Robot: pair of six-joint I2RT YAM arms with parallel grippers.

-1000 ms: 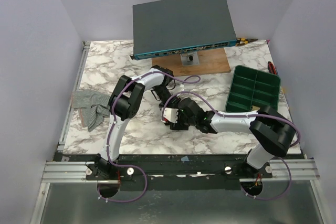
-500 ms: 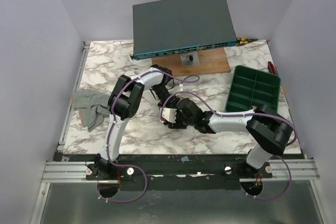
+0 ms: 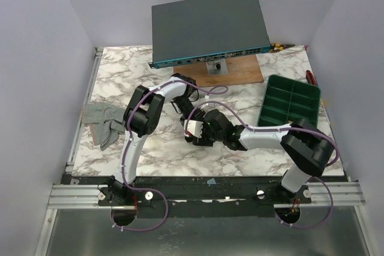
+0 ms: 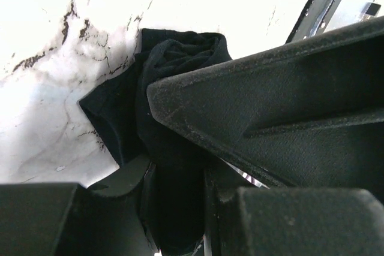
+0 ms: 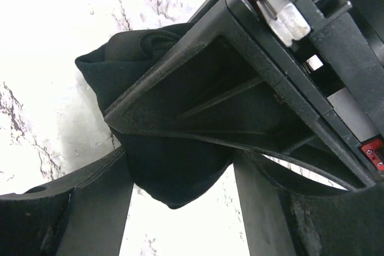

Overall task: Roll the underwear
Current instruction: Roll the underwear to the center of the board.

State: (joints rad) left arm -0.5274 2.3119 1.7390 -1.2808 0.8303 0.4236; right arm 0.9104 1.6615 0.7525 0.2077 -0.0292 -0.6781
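Note:
The black underwear [image 4: 180, 58] is a rolled bundle on the marble table [image 3: 120, 76], near the middle. My left gripper [image 4: 174, 169] is shut on one end of the roll; the cloth fills the narrow gap between its fingers. My right gripper [image 5: 180, 199] stands with its fingers wide apart on either side of the roll [image 5: 174, 172], and the left gripper's finger crosses above it. In the top view both grippers meet, left [image 3: 186, 112] and right [image 3: 197, 133], and hide most of the underwear.
A grey checked cloth [image 3: 103, 123] lies at the left edge. A green compartment tray [image 3: 289, 101] stands at the right. A dark grey box [image 3: 210, 25] rests tilted on a wooden board [image 3: 243, 75] at the back. A red-handled tool [image 3: 310, 77] lies at the far right.
My right wrist has shifted slightly left and toward the left gripper. The left arm has barely moved and keeps its hold on the roll.

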